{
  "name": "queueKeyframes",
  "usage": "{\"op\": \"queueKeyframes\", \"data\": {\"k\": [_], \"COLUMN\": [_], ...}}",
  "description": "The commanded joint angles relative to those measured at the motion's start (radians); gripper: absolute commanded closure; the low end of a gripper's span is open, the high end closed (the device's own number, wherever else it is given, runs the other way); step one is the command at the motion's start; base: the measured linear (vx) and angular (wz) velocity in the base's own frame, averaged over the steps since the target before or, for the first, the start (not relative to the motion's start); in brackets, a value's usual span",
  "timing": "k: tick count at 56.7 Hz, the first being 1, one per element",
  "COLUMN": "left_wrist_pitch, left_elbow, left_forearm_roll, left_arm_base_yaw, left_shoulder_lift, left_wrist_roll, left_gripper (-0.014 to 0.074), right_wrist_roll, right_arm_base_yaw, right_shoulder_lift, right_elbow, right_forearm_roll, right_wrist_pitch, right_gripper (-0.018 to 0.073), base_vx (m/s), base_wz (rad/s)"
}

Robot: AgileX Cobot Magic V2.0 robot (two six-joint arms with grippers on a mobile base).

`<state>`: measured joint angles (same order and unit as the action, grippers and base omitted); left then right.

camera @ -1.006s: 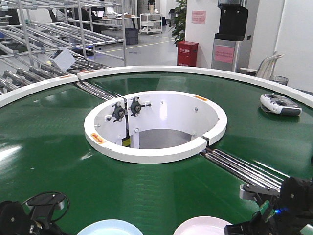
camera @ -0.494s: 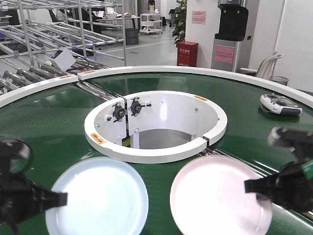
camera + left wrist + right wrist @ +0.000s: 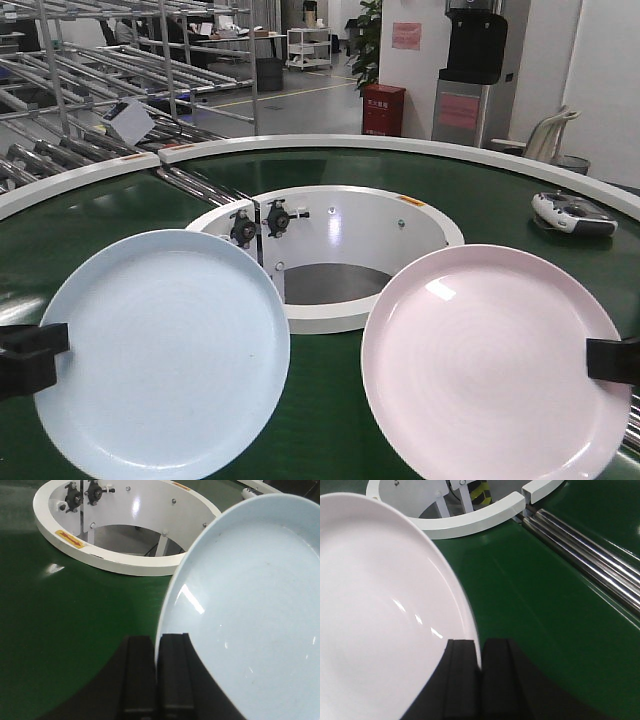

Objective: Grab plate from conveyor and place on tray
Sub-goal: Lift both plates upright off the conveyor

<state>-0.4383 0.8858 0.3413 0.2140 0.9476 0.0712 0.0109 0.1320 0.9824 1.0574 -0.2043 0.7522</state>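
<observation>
Raised, glossy round blue plate [image 3: 160, 355], pink plate [image 3: 490, 365]

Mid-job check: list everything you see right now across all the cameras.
light blue plate: one, pale blue, held up over the belt, left side
pink plate: one, pale pink, held up, right side
conveyor: one, dark green, white rims, under both plates
central opening: one, white-walled, mid-ring
steel roller seams: two, silver, across the belt
handheld controller: one, grey-white, on the belt, far right
red cabinet: one, floor behind
left gripper: black, clamped on blue rim
right gripper: black, clamped on pink rim
</observation>
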Motion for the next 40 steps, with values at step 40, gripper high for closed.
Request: {"op": "queueKeyframes", "data": {"k": [40], "left_wrist_pitch": [0.070], "left_elbow": [0.028], "left_forearm_roll": [0.014], "left_arm_base_yaw": [0.004], "left_shoulder_lift": [-0.018], "left_wrist_roll": [-0.003], "left_gripper": [0.0602], "right_wrist_roll": [0.007], "right_arm_base_yaw": [-0.001], "right_shoulder_lift": [-0.016], "right_elbow": [0.025], "right_forearm_roll": [-0.009], "right_wrist_pitch": [-0.057], "right_gripper": [0.0569], "base_vx": [0.00], "base_wz": [0.00]}}
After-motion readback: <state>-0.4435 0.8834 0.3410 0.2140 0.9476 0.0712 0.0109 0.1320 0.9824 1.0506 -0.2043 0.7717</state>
